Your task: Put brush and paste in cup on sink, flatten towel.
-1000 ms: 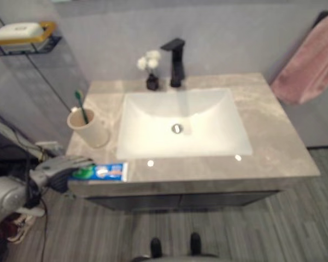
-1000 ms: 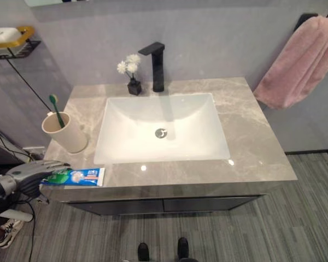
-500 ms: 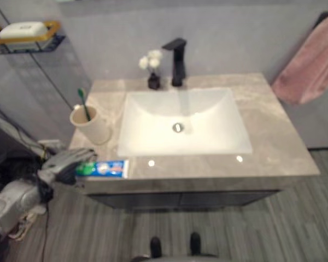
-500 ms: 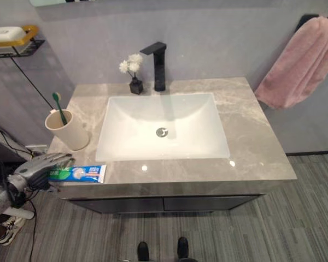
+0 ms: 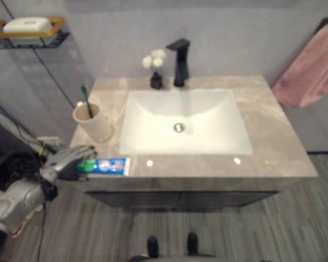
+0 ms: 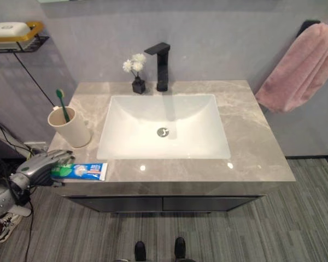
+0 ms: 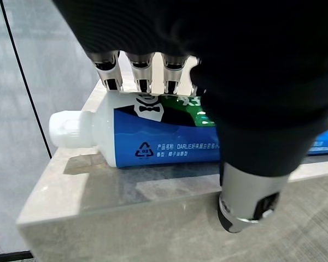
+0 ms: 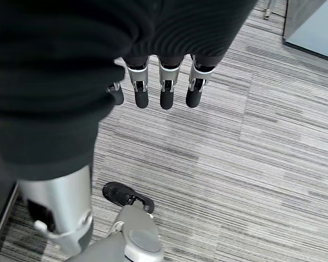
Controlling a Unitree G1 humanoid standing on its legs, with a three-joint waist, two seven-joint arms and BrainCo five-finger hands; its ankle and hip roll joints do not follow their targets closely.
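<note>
Grey marble forms the worktop [image 6: 251, 136], with a white sink [image 6: 164, 128] sunk in its middle and a black tap [image 6: 161, 65] at the back edge beside a small vase of white flowers [image 6: 135, 71]. At the lower left of the eye views the left hand [image 6: 41, 166] reaches in from the worktop's left end, its fingers [image 7: 142, 73] fairly straight and laid over the top of the toothpaste tube [image 6: 79, 171], thumb low at the worktop's front edge; it rests on the tube without closing round it. The tube lies flat along the front left edge. The left wrist view shows the tube's white cap [image 7: 71, 129] pointing off the worktop's end. Behind the tube stands the beige cup [image 6: 70, 128] with the green toothbrush [image 6: 61, 103] upright in it. A pink towel [image 6: 300, 68] hangs bunched at the upper right. The right hand [image 8: 153, 87] hangs over striped floor [image 8: 262, 164], fingers relaxed and empty.
</note>
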